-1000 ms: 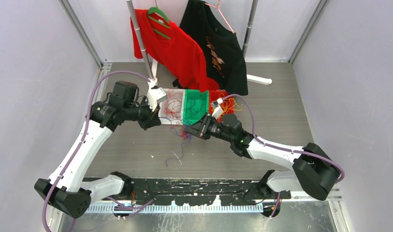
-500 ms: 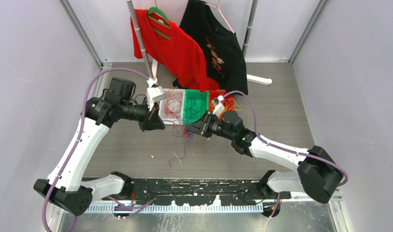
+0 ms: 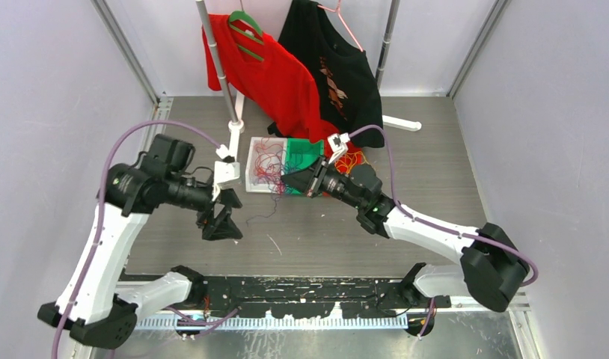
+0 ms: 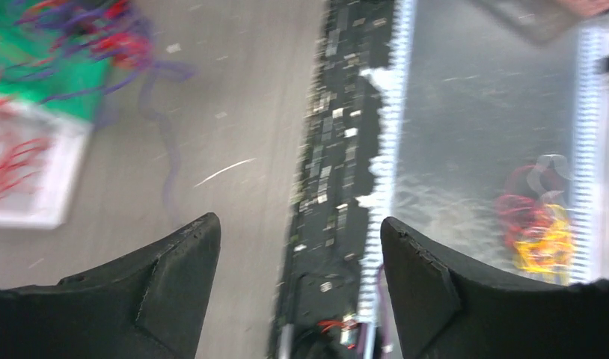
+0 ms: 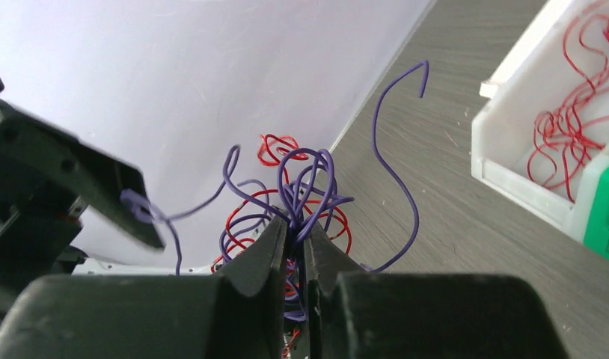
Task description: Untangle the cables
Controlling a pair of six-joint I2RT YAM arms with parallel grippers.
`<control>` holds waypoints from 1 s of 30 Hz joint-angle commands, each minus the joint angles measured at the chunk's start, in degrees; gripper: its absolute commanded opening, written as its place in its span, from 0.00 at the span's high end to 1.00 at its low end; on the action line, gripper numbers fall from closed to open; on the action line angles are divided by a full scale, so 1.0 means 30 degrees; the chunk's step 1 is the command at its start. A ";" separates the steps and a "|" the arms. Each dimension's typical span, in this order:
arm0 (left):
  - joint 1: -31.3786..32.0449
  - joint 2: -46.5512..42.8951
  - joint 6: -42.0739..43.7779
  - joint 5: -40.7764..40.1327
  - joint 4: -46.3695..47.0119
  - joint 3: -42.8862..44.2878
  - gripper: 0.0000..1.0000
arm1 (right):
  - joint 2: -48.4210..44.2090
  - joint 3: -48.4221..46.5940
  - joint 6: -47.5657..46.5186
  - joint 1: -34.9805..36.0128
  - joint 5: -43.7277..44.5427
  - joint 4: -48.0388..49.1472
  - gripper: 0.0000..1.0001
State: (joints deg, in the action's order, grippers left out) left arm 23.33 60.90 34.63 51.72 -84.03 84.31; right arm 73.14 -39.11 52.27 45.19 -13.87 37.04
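My right tool point(image 5: 296, 232), jaws nearly closed, pinches a clump of purple and red cables point(image 5: 305, 176) beside the white bin point(image 5: 511, 176); my left tool point(image 4: 300, 235) gapes wide, empty.

Bare table point(image 3: 316, 232) lies open along the near side. Farther back, a white bin point(image 3: 250, 170) and green bin point(image 3: 307, 152) stand touching, the right gripper point(image 3: 286, 180) and its clamped cables point(image 5: 295, 206) crowding their near edge. A rack pole point(image 3: 215, 63), red shirt point(image 3: 279, 78) and black shirt point(image 3: 346, 75) close off the far side; walls point(image 3: 47, 112) hem both flanks.
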 commanded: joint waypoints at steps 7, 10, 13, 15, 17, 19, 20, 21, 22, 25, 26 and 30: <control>-0.0096 -0.0869 -0.2156 -0.6926 0.4554 0.0190 0.31 | -0.1852 -0.0604 -0.2438 0.0234 -0.5918 0.4109 0.94; -0.0256 -0.0313 -0.3014 -0.5282 0.4242 0.1805 0.32 | -0.1935 -0.0541 -0.1888 0.0230 -0.6799 0.4667 0.94; -0.0307 0.0374 -0.3833 -0.3149 0.3199 0.3797 0.30 | -0.2214 -0.0483 -0.2015 0.0309 -0.7443 0.4639 0.94; -0.0303 0.0618 -0.4932 -0.1988 0.3330 0.4210 0.29 | -0.2311 -0.0630 -0.2153 0.0343 -0.7922 0.4451 0.94; -0.0303 0.0771 -0.6225 -0.1111 0.3899 0.3819 0.29 | -0.2264 -0.0930 -0.2270 0.0347 -0.8420 0.4290 0.94; -0.0292 0.0976 -0.7223 -0.0264 0.4259 0.3395 0.30 | -0.2108 -0.1279 -0.2277 0.0391 -0.8761 0.4252 0.94; -0.0306 0.1079 -0.7801 0.0185 0.4321 0.3152 0.30 | -0.2027 -0.1445 -0.2262 0.0404 -0.8839 0.4216 0.94; -0.0307 0.1187 -0.8001 0.0658 0.4365 0.2917 0.30 | -0.1936 -0.1601 -0.2250 0.0442 -0.8848 0.4230 0.94; -0.0307 0.1248 -0.8417 0.1073 0.4480 0.2620 0.30 | -0.1910 -0.1760 -0.2274 0.0518 -0.8853 0.4236 0.94; -0.0306 0.1158 -0.9068 0.1726 0.5334 0.1567 0.32 | -0.1714 -0.2126 -0.2277 0.0801 -0.8851 0.4259 0.95; -0.0303 0.1076 -0.9345 0.1741 0.5799 0.1298 0.32 | -0.1597 -0.2202 -0.2295 0.0928 -0.8901 0.4269 0.95; -0.0306 0.0983 -1.0438 0.2770 0.6852 0.1168 0.34 | -0.1206 -0.2539 -0.2250 0.1260 -0.8997 0.4071 0.95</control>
State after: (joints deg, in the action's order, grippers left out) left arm 22.70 64.77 8.67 53.74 -69.76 87.33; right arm 68.66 -43.75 45.93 48.01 -39.64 46.52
